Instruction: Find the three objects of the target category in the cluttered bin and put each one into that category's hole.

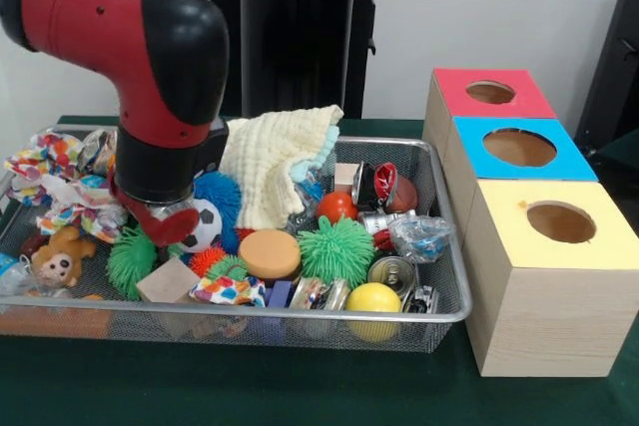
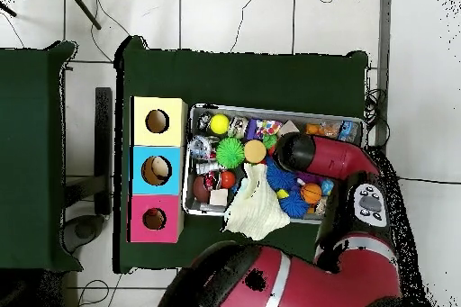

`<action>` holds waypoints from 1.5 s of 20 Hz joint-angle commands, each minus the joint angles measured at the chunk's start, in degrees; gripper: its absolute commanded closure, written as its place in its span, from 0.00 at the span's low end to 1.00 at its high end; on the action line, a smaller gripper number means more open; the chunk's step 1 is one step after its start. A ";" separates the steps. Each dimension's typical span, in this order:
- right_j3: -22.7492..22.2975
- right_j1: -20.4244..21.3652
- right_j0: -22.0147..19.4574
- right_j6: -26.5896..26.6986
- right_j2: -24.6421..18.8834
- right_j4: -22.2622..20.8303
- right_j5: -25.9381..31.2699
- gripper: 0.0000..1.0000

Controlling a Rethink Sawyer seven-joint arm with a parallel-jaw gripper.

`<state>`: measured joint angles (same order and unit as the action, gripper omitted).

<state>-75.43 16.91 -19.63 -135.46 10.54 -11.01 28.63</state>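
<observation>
Clutter fills the wire basket point(image 1: 444, 236) you are looking at, which sits on the green table point(image 1: 300, 391) just beside a row of three wooden boxes. The red-topped box point(image 1: 491, 95), the blue-topped box point(image 1: 519, 150) and the yellow-topped box point(image 1: 559, 224) each have a round hole in the top, and the yellow one stands nearest the front camera.

Your red arm point(image 1: 150, 57) comes down over the basket's left part in the front view. Its gripper point(image 1: 165, 226) is low among the toys, right by the small soccer ball point(image 1: 205, 224) and the blue spiky ball point(image 1: 222, 195). You cannot tell from either view whether the fingers are spread or closed, or whether they hold anything; the arm hides them from overhead.

A cream cloth point(image 1: 280, 162) lies draped over the basket's far rim. In front of it you can see an orange disc point(image 1: 270, 253), a green spiky ball point(image 1: 337, 249), a small red ball point(image 1: 336, 207), a yellow ball point(image 1: 372, 298) against the near rim and a tin can point(image 1: 391, 274). At the left end sit a brown plush animal point(image 1: 58, 256), another green spiky ball point(image 1: 130, 261), a wooden block point(image 1: 168, 281) and patterned fabric point(image 1: 45, 162).
</observation>
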 commanded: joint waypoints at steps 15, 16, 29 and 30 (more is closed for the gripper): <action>0.18 12.79 -1.35 16.50 -5.47 -5.94 26.08 0.00; 1.30 12.18 -1.94 16.95 -5.94 -6.13 26.74 0.00; 7.76 1.74 -14.03 31.88 -17.73 -14.99 14.05 0.00; 7.73 1.20 -14.90 32.38 -18.51 -15.59 13.21 0.00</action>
<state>-69.61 25.60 -29.25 -129.88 4.12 -20.35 48.12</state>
